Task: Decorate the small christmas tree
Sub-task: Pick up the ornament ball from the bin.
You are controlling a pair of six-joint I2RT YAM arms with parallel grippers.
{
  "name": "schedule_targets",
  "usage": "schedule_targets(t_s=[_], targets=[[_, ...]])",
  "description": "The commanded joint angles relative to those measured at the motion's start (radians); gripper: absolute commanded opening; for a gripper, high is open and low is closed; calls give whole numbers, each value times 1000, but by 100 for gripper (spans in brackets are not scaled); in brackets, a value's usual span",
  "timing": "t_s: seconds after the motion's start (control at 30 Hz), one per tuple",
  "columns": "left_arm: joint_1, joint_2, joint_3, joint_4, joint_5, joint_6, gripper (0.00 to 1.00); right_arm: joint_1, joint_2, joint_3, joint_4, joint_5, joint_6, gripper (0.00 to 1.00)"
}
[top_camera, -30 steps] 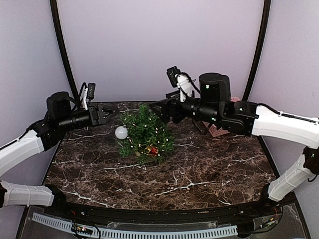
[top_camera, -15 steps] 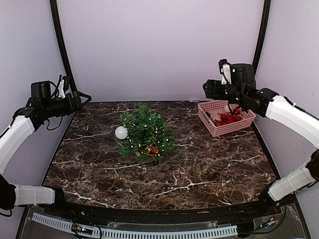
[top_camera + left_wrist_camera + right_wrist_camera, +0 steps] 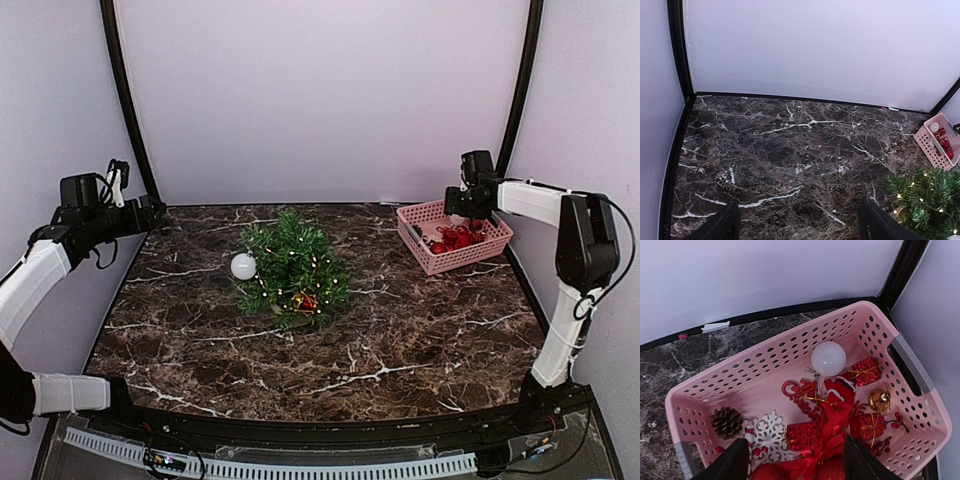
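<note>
**Tree (image 3: pixel 292 265) at centre of table (image 3: pixel 400 340)**

A white ball (image 3: pixel 243 265) sits at its left edge, perhaps hung on a branch. The left gripper (image 3: pixel 799 226) hovers by the far left corner, fingers spread, empty. The right gripper (image 3: pixel 797 462) hangs over the pink basket (image 3: pixel 790 352) of ornaments, fingers spread, gripping nothing.

Dark green tree (image 3: pixel 292 268), pink basket (image 3: pixel 470 259), white-veined black marble table (image 3: pixel 400 340).

A robot lab booth: plain lilac walls (image 3: pixel 320 100), black frame poles (image 3: pixel 121 90), marble-patterned tabletop (image 3: pixel 420 335).
</note>
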Motion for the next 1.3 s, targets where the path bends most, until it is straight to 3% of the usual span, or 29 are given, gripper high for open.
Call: schedule_targets(t_s=[0.0,0.3,0.7,1.0,1.27], targets=[[5,-37,-67,67,-88,54,83,-30,139,158,23,10,27,61],[8,-13,-67,59,-89,70,83,-54,377,352,45,102,67,60],[7,-10,-65,59,-68,63,83,-97,561,559,-6,152,92,56],[8,-9,-65,62,-53,55,83,-118,644,700,-127,123,120,57],[7,-10,-66,66,-46,52,83,-127,658,709,-128,4,83,56]])
